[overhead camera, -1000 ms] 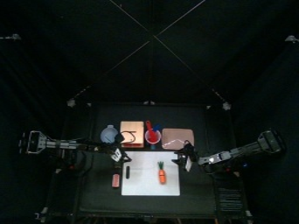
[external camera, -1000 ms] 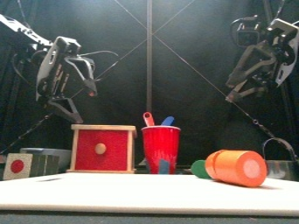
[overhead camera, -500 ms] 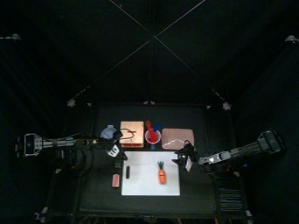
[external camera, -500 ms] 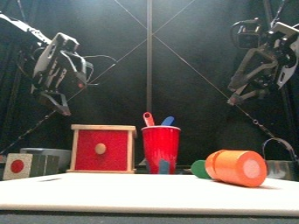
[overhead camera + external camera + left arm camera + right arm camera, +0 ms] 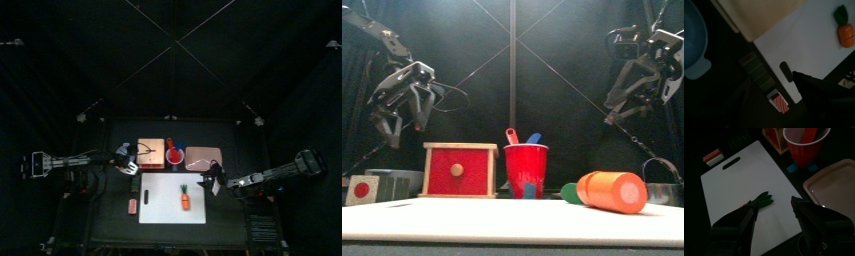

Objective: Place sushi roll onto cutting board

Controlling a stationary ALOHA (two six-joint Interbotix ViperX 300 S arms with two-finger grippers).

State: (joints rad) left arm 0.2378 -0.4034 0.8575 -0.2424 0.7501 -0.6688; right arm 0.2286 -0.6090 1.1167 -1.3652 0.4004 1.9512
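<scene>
Since earlier: left gripper point(image 5: 402, 108) lower and turned, jaws spread wide, empty. Sushi roll point(image 5: 781, 103) beyond its fingertips, lengthwise along cutting board point(image 5: 173, 198) edge. Right gripper point(image 5: 774, 208) parted over board.

Carrot top point(image 5: 764, 199), seemingly, on white cutting board point(image 5: 737, 183)

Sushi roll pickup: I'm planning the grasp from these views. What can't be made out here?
Top view: sushi roll too small, just a dark green speck left of the cutting board.
Left wrist view: sushi roll blurred; its shape stays unclear.
Right wrist view: carrot mostly hidden behind the right gripper; only green leaves show.
Front view: cutting board seen nearly edge-on, so its surface is squashed into a strip.
</scene>
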